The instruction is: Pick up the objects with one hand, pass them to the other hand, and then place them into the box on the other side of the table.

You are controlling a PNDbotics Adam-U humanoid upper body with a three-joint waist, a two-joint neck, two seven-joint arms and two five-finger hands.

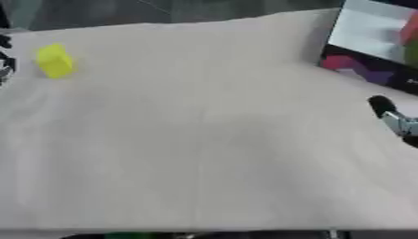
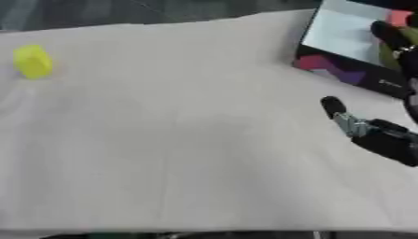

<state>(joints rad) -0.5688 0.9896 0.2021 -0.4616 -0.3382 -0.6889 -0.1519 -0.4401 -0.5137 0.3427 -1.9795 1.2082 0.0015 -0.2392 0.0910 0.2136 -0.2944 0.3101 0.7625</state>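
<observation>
Yellow block (image 1: 55, 60) sits alone at the far left of the tabletop (image 1: 204, 140), untouched, well apart from the box (image 2: 347, 42) at the far right, so you're at the very start of a pick: your left hand (image 1: 5, 58) barely shows at the left edge beside the block, and I can't tell how its fingers stand. Next you need that hand over the block, closing round it, then a carry to the middle. Only the right eye view shows your right hand (image 2: 384, 137) properly, near the box, fingers straight and apart, holding nothing.
</observation>
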